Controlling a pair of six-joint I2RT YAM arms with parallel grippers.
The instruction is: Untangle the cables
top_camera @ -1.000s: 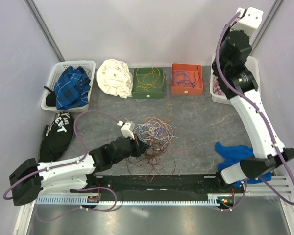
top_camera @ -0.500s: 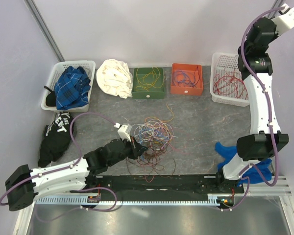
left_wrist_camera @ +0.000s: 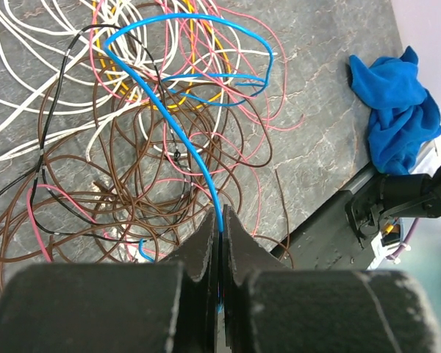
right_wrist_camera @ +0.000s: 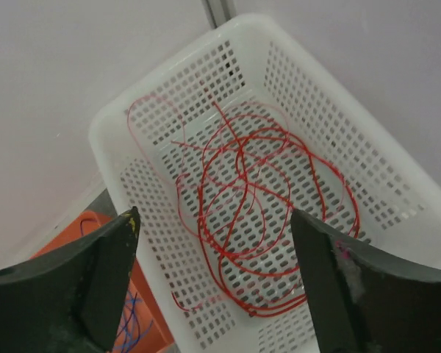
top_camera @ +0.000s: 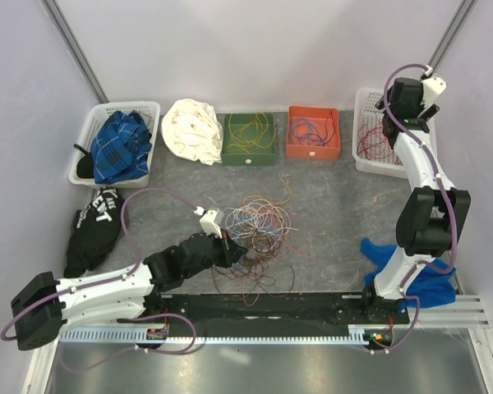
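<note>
A: Where's the tangle?

B: The cables (top_camera: pixel 259 223) lie mid-table in one loose knot, right at the tip of the left gripper (left_wrist_camera: pixel 220 226). Brown coils at the bottom, with white, pink, yellow and black threaded through.

A: Left jaws?

B: Clamped flat on the blue cable (left_wrist_camera: pixel 182 143). It comes straight out of the pinch, arcs up over the heap and loops back on itself at the far side.

A: Right side?

B: Right gripper (right_wrist_camera: pixel 213 220) is well apart from the knot, above the white basket (right_wrist_camera: pixel 169 88) in the far right corner. Fingers spread wide, nothing between them. A red cable (right_wrist_camera: pixel 268 198) lies coiled on the basket floor, directly under the gap.

A: How does the stuff handle?

B: My read: near weightless, thin, limp but springy, so it holds its coil shape. Slick insulation, so a strand can slip through the pads under pull. Not fragile, but a hard yank probably tightens the knot and drags the whole heap instead of freeing one strand.

A: Where to grab?

B: Near a free end, or on a raised loop clear of the others, one strand only. The blue arc standing above the pile is the clean spot. The brown coils look packed too close to pick singly.

A: Risk?

B: Can't tell whether blue passes over or under the pink and yellow at its far loop. It could snag there. I'd lift slowly, with the other arm pinning the heap.
</note>
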